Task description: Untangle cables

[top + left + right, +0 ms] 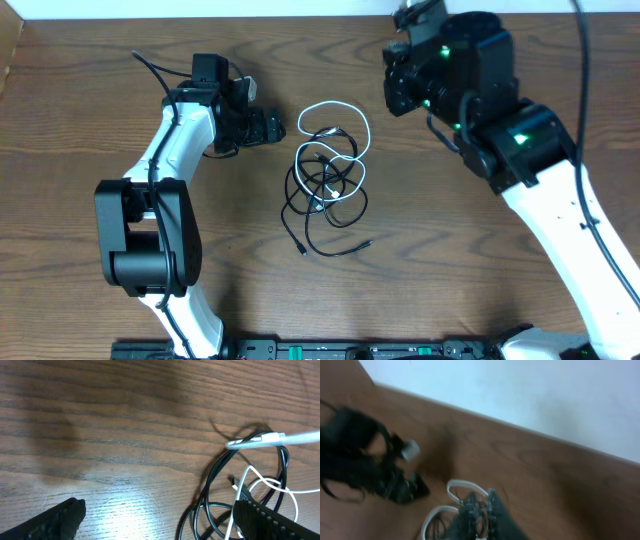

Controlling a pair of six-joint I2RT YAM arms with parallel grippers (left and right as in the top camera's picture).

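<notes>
Left gripper (159, 507) wide open beside tangled black cable (215, 467) and white cable (265, 439); right gripper (480, 510) blurred, jaws nearly together.

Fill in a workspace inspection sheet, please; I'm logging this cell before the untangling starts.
Surface: brown wood-grain table.
Job's things: black cable and white cable looped together in one pile mid-table, not yet separated.
Clutter: nothing seen.
Grippers: left gripper open, beside the pile; right gripper looks shut, view blurred.
Cables: thick black lead runs to the right arm.
Surroundings: white wall behind the table's far edge.
</notes>
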